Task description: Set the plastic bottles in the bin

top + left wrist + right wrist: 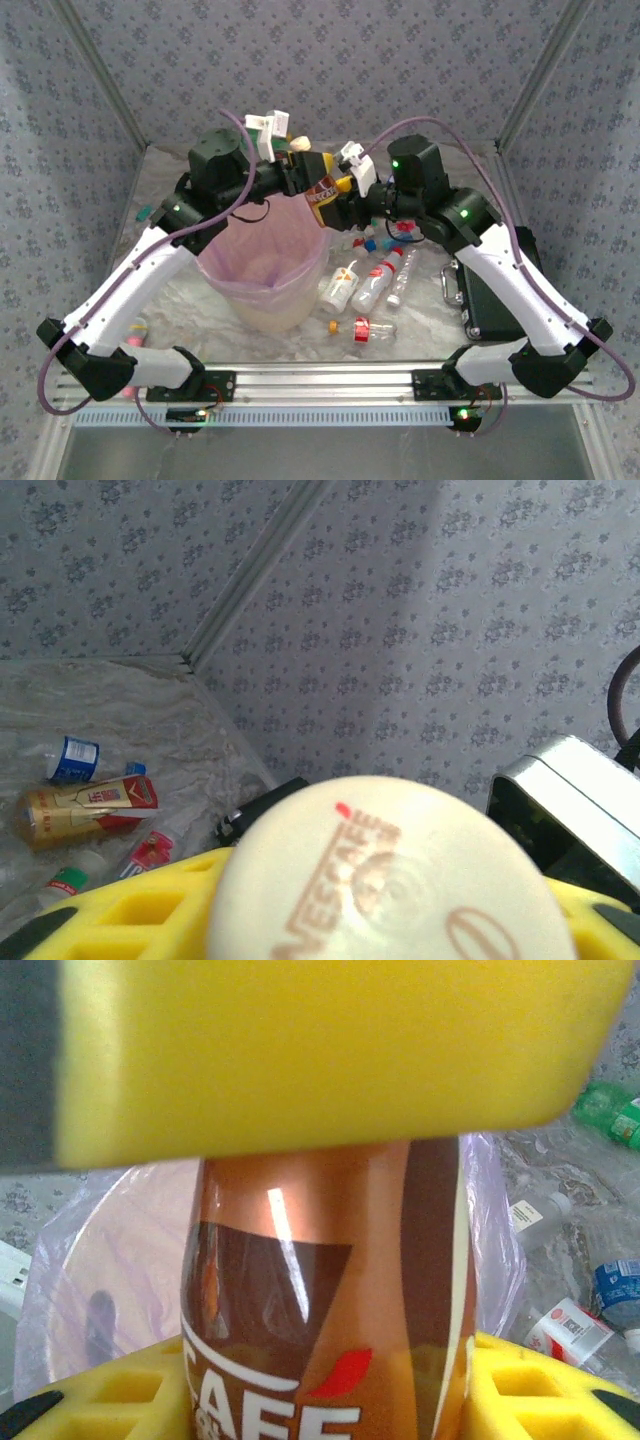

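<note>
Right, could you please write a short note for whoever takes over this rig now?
Left hand: closed around the upper body of the brown coffee bottle.
Right hand: shut on that bottle's body.
The bottle hangs above the bin, near its rim.
Done: no bottle visible inside the bin.
Left: drop this one in, then collect the bottles lying on the table beside the bin.

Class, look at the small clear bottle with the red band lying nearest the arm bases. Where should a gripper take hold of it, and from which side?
Probably mid-body, from straight above. The bottle lies on its side with its long axis running left to right, so a grip across its narrow width, near side to far side, fits best. The bare table around it leaves room to come down.
</note>
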Controlling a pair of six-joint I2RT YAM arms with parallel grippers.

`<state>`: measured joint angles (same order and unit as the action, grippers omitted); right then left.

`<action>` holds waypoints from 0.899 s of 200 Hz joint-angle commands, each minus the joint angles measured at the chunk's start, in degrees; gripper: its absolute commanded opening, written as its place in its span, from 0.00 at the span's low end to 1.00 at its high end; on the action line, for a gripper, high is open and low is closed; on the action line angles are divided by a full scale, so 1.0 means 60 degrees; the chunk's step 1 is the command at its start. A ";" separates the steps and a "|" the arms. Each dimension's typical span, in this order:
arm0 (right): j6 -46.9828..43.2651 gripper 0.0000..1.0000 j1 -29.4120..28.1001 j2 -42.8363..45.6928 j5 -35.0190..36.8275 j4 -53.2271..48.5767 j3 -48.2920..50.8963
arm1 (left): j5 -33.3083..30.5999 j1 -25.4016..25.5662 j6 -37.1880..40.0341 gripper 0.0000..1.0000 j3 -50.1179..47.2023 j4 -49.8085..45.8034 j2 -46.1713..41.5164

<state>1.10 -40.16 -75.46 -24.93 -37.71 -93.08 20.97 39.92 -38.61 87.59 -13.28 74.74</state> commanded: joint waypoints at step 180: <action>0.3881 1.00 0.5434 0.2077 0.1377 -0.1813 0.4735 | -0.3721 -0.1204 0.3759 0.17 0.1303 -0.6587 -0.0518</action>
<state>19.90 -8.14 -63.46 -19.66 -43.53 -69.14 4.80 32.25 -19.86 100.42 -46.68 71.59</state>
